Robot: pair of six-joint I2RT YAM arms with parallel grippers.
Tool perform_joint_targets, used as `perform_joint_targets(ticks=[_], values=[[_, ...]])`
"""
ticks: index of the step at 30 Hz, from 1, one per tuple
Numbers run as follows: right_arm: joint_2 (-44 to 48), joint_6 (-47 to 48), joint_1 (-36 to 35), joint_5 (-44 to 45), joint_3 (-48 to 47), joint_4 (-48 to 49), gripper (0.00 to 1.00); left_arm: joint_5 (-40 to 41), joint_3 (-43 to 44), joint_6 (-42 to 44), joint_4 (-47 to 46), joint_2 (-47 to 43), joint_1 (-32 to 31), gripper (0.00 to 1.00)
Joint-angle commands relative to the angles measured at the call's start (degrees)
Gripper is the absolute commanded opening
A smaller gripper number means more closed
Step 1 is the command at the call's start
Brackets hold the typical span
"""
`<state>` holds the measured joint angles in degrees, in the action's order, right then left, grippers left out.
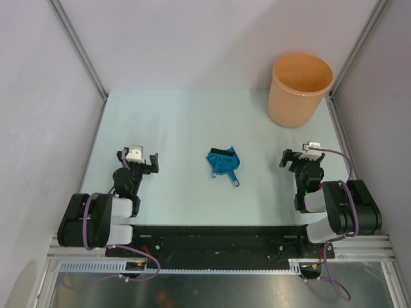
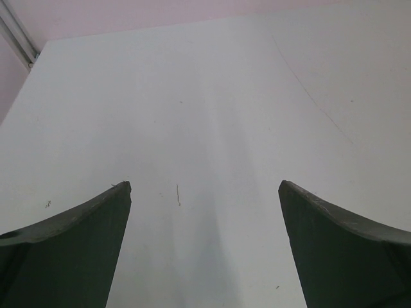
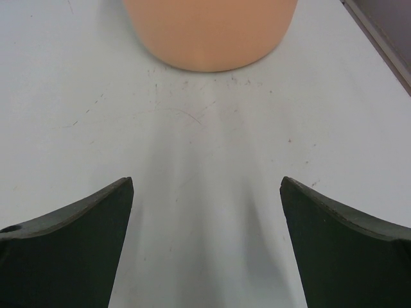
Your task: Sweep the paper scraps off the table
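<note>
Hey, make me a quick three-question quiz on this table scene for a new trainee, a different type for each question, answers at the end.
1. True or false: the jaws of both arms are shut.
2. Multiple choice: what stands just ahead in the right wrist view? A) a stack of plates B) the orange bin C) a cardboard box
3. Short answer: are any paper scraps in view on the table, and what lies near its middle?

Key
1. False: both pairs stand open, holding nothing.
2. B
3. None in view; the blue dustpan.
</note>
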<state>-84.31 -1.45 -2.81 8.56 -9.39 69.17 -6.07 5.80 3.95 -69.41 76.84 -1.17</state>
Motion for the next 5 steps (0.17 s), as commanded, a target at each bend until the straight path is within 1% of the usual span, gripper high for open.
perform_joint_targets(ticks=[1, 5], values=[[0.2, 0.1, 0.6, 0.6, -1.2, 1.3, 1.00, 2.0, 1.5, -1.0, -3.3, -0.2, -0.2, 1.00], [0.3, -0.4, 1.1, 0.3, -1.5, 0.4, 1.00, 0.9, 2.2, -0.6, -2.1, -0.1, -0.2, 1.00]])
